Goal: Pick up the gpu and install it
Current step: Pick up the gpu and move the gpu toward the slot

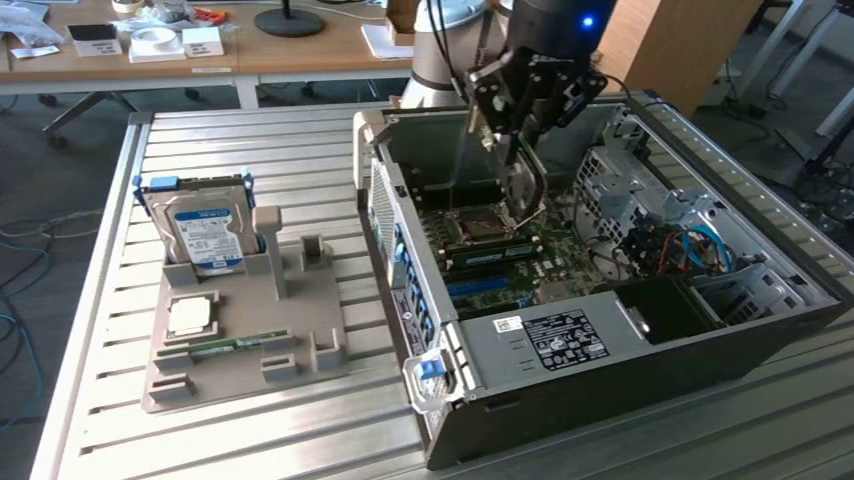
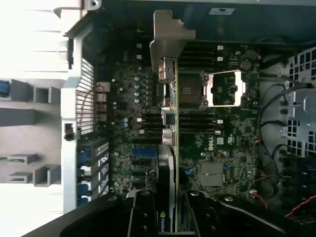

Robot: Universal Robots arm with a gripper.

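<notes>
**Graphics card [image 1: 525, 185] hanging over open computer**

The claw [image 1: 523, 135] is gripping the graphics card upright, holding it above the motherboard [image 1: 534, 255] of the open computer case [image 1: 747, 330], apparently no longer seated. Removal looks to be the step in hand, and lifting is calling for the card's lower edge kept clear of the case. The wrist view is showing the card edge-on, metal bracket [image 2: 170, 37] foremost. The exterior view is showing its clearance.

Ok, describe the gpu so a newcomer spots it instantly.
Start at the open computer case on the exterior view's right. Over its motherboard, the claw grips the gpu, hanging on edge. It is a thin green card with a silvery bracket and black cooler, unlike the boxy blue-labelled hard drive standing in the grey holder outside.
</notes>
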